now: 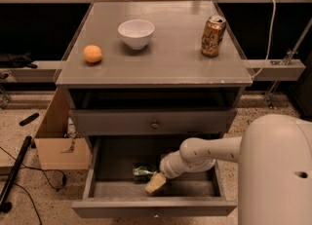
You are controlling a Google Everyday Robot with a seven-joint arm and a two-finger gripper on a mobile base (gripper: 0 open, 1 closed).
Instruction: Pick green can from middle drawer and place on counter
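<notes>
The middle drawer [97, 197] is pulled open below the upper drawer with the round knob. The green can [144, 172] lies on its side on the drawer's dark floor, near the middle. My gripper [156, 182] reaches into the drawer from the right on a white arm. Its pale fingers sit just right of and in front of the can, close to it. The counter [161, 56] is the grey cabinet top above.
On the counter stand a white bowl [136, 33], an orange [92, 53] at the left and a gold-orange can [213, 35] at the right. A cardboard box [58, 141] stands on the floor left of the cabinet. Cables and a dark rod lie on the floor.
</notes>
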